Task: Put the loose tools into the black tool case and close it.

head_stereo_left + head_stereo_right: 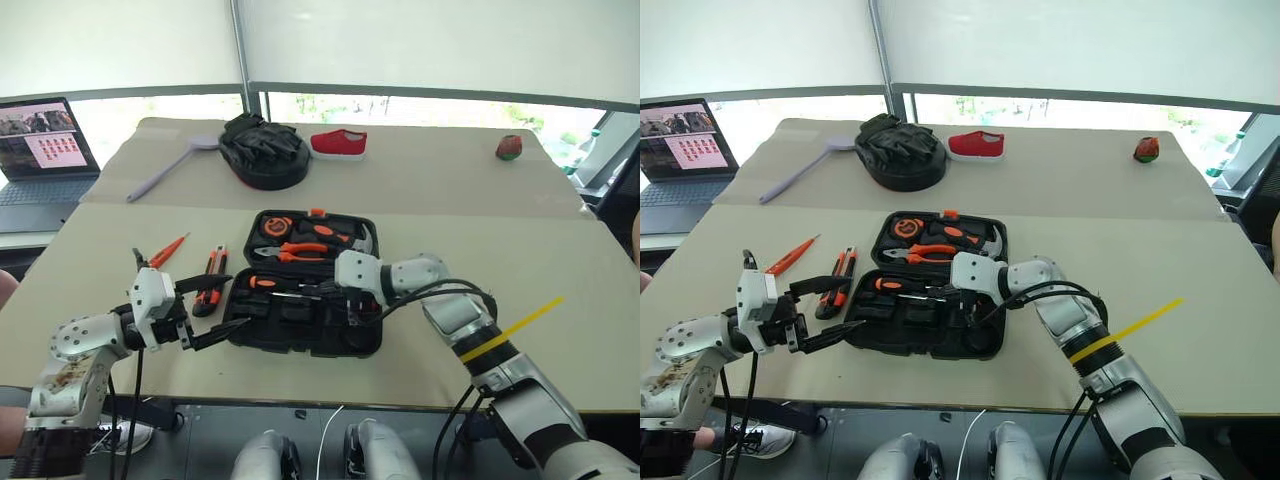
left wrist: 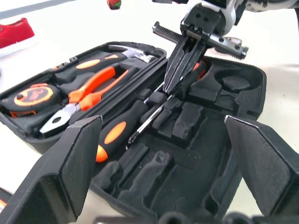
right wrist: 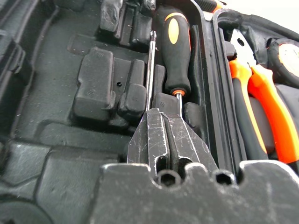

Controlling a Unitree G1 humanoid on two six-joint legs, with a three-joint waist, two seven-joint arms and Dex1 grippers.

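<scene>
From my head pair I look forward and down across the table [image 1: 560, 250]. My left wrist camera sits low, near the black tool case [image 2: 233, 154]; my right wrist camera peers closely into it. All views share its moulded slots.

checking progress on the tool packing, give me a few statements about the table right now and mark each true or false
1. The black tool case lies open. True.
2. The right gripper is wide open. False: its fingers are shut, over the case's slots.
3. The utility knife lies in the case. False: it is on the table beside it.
4. The left gripper is open. True.
5. The thin orange screwdriver lies outside the case. True.
</scene>
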